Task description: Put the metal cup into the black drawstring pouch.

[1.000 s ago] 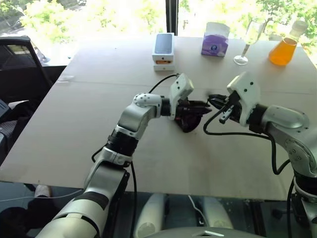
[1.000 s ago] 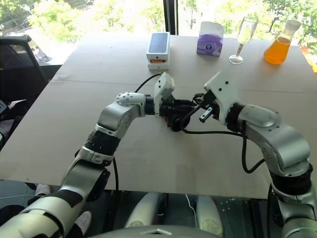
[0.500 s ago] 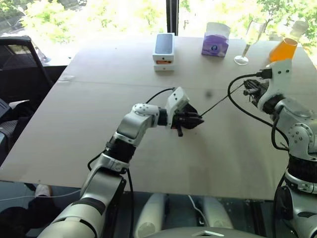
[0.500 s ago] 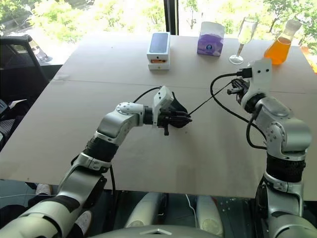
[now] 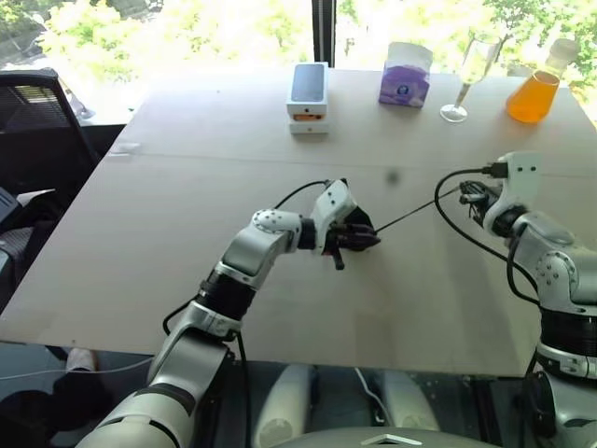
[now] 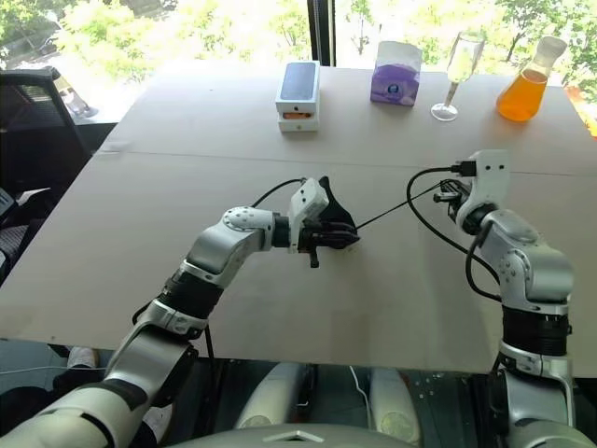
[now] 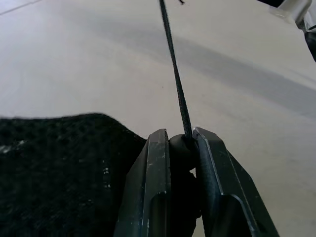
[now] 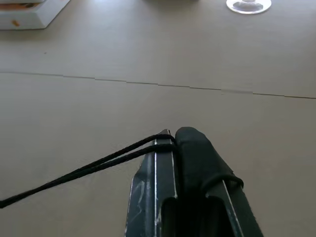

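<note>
While pincers (image 6: 347,237) grip it, knobbly black pouch (image 7: 59,168) trails thin cord (image 5: 410,214) — taut.

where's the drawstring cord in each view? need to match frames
Left eye: drawstring cord taut between black drawstring pouch and right hand.
Right eye: same line, centre-right.
Left wrist: rises from the left hand, clamped at the pouch mouth.
Right wrist: two strands into the shut right hand.
Shared landmark: table seam.

We pull the cord taut

Left gripper (image 5: 366,239) clamps the pouch (image 5: 357,224); right gripper (image 5: 469,194) pinches the cord (image 5: 410,214).
</note>
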